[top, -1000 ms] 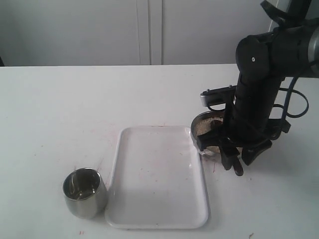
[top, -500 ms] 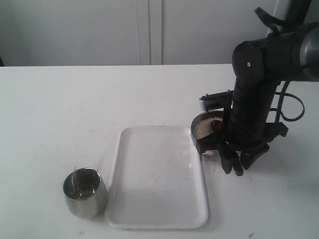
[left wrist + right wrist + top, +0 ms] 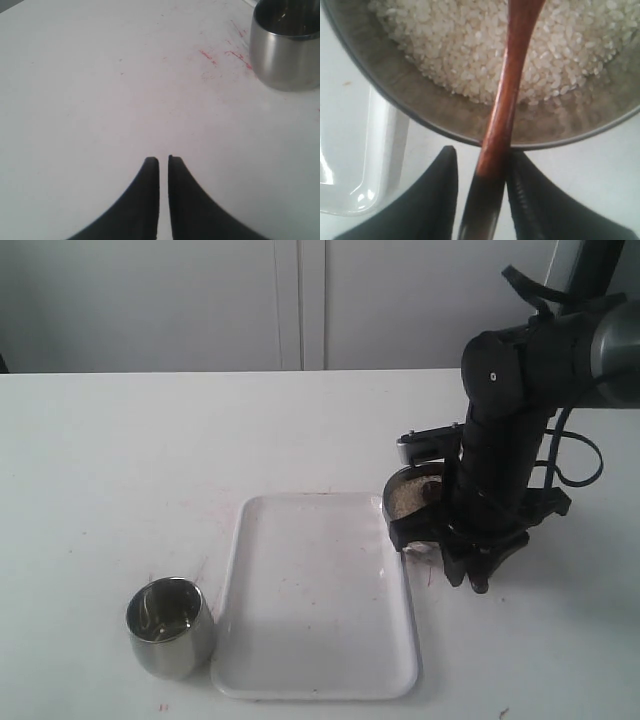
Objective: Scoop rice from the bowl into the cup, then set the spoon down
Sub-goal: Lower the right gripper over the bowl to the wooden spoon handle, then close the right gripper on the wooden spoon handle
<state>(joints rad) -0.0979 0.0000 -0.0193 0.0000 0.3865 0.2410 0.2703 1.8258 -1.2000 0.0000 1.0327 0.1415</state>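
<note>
Tray [image 3: 310,590]: white, rectangular, rounded corners, raised rim; flat on table, 6 o'clock of exterior view
Table [image 3: 120,460]: white
Red smears [image 3: 215,57]: faint, on tabletop, 9 o'clock of tray
Wall panels [image 3: 300,300]: pale, vertical seams, 12 o'clock

One bowl [image 3: 445,112], one cup [image 3: 170,627], one spoon [image 3: 507,90] — one tray [image 3: 315,590].

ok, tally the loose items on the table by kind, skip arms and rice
Steel vessels: 2, the bowl and the cup
Wooden spoon: 1
White tray: 1
Total: 4
</note>
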